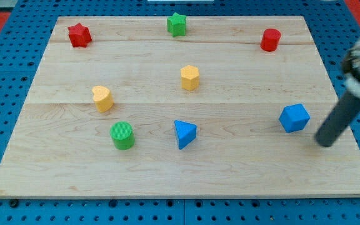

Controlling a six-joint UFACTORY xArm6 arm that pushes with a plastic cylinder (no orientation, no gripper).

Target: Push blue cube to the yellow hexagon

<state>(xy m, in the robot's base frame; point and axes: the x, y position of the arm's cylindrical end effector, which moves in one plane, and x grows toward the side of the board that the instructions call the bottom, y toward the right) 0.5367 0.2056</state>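
The blue cube [294, 117] sits on the wooden board [230, 175] at the view's right. The yellow hexagon [190, 77] stands near the middle of the board, well to the upper left of the cube. My tip [324, 143] is on the board just to the lower right of the blue cube, a small gap apart from it. The dark rod runs up from the tip toward the view's right edge.
A blue triangle [184, 134] lies at bottom centre, a green cylinder [122, 135] to its left, and a yellow heart [102, 98] above that. A red star [79, 35], a green star [177, 24] and a red cylinder [270, 39] line the top.
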